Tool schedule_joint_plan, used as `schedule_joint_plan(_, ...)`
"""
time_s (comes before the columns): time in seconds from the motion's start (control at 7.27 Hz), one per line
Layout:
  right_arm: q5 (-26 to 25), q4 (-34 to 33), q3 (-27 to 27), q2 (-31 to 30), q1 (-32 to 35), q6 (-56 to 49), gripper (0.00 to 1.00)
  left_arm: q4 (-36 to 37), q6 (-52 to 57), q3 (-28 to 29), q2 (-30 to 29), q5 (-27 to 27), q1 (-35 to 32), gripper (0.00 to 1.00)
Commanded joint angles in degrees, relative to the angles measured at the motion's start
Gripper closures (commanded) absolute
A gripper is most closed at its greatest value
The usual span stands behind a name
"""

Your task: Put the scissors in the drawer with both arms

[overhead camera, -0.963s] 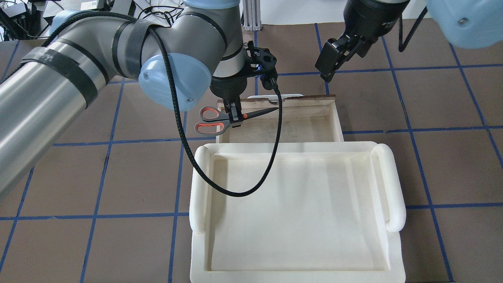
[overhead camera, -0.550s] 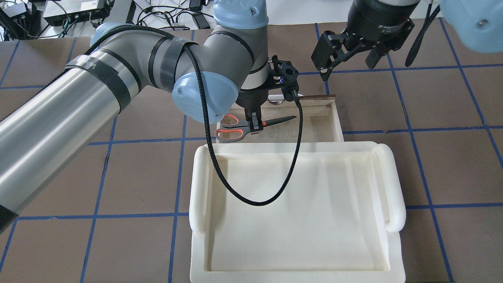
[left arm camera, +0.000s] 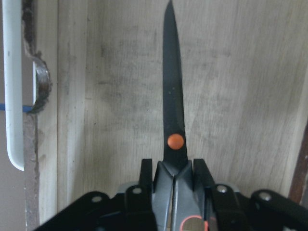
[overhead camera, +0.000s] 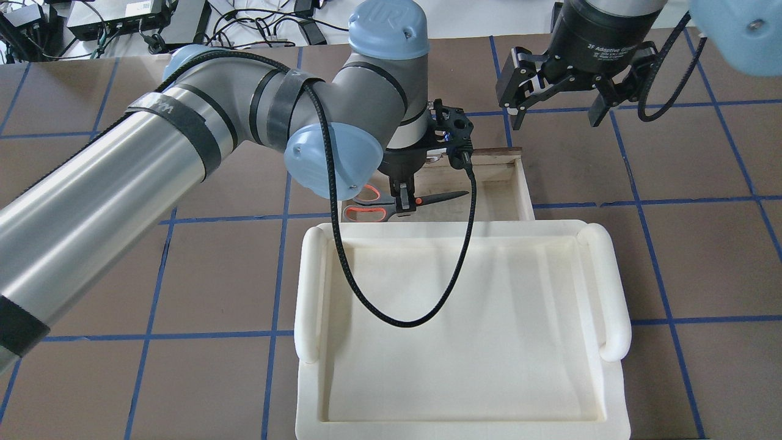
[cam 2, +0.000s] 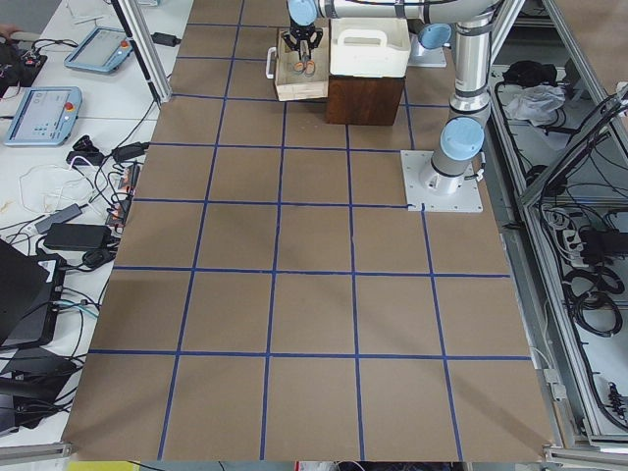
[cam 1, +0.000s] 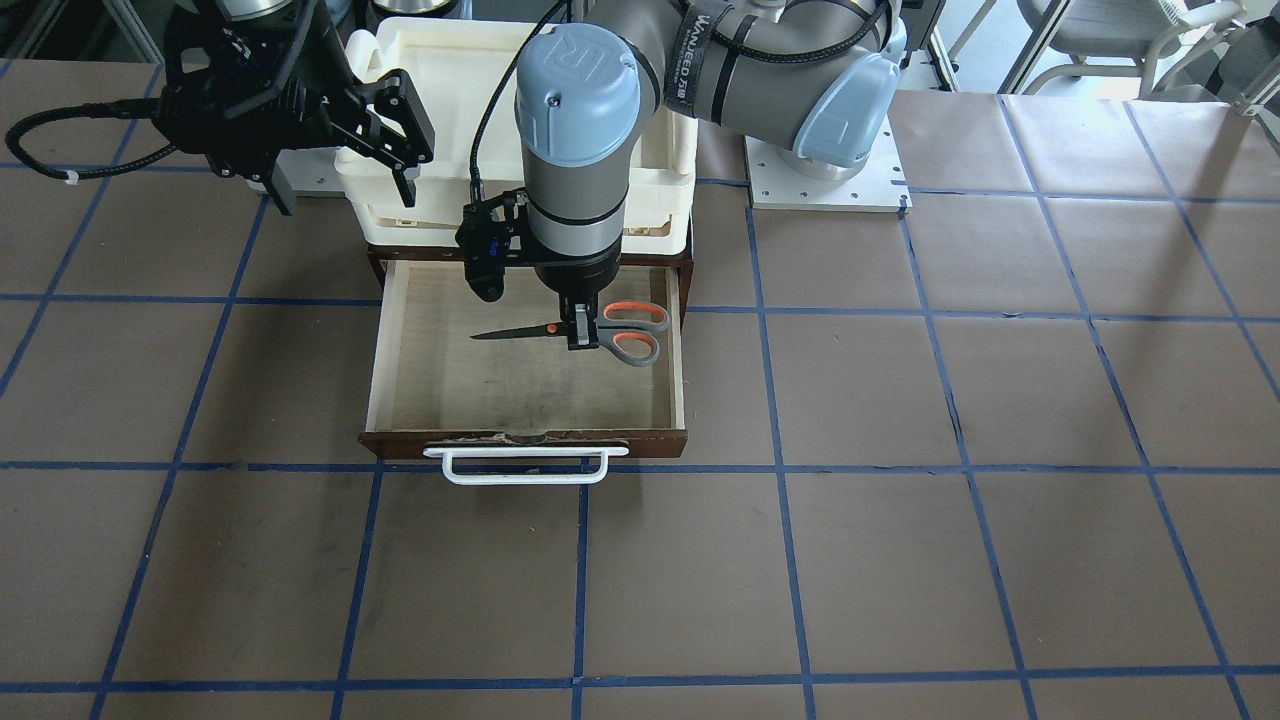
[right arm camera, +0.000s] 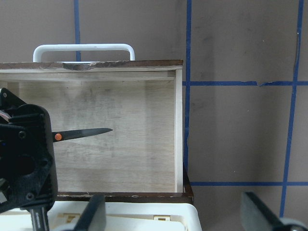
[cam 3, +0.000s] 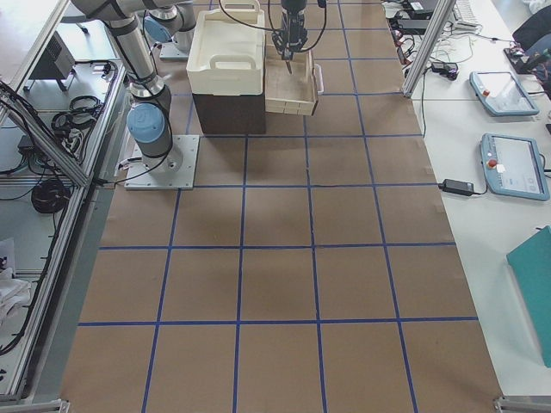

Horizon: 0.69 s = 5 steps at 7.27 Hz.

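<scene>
Left claw [cam 1: 580, 335] pinches the scissors [left arm camera: 173, 106] just behind the orange pivot dot. In the overhead view the arm hides part of the grey, orange-lined handles. The dark blades are closed and lie level over the open plywood drawer [cam 1: 450, 380]; contact with its floor is unclear. Right claw [overhead camera: 556, 111] hangs spread and empty nearby.

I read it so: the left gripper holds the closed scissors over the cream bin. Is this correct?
Not quite. The left gripper holds the closed scissors over the open drawer, not over the cream bin. The exterior front-facing view shows the blades lying above the drawer's plywood floor.
</scene>
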Motion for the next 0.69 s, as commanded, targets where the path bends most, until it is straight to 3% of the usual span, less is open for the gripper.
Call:
schedule_joint_plan(0.0,0.5,1.0,0.0,-0.2,-0.2,-0.4,0.00,2.7,0.7,-0.7,-0.6,-0.1,0.0,1.00)
schedule_joint_plan(0.14,0.5,1.1,0.0,-0.4,-0.2,-0.6,0.00,2.9,0.5,-1.1,-0.9,0.0,-0.1,1.00)
schedule_joint_plan(0.28,0.5,0.7,0.1,-0.4,-0.1,-0.7,0.00,2.9,0.0,-1.2,-1.1,0.0,-0.1,0.93)
schedule_joint_plan(0.41,0.0,0.7,0.0,-0.4,-0.1,-0.7,0.00,2.9,-0.2,-1.2,-1.1,-0.1,-0.1,0.71)
schedule_joint_plan(0.55,-0.1,0.7,0.1,-0.4,-0.2,-0.7,0.00,2.8,-0.6,-1.2,-1.1,-0.4,-0.1,0.63)
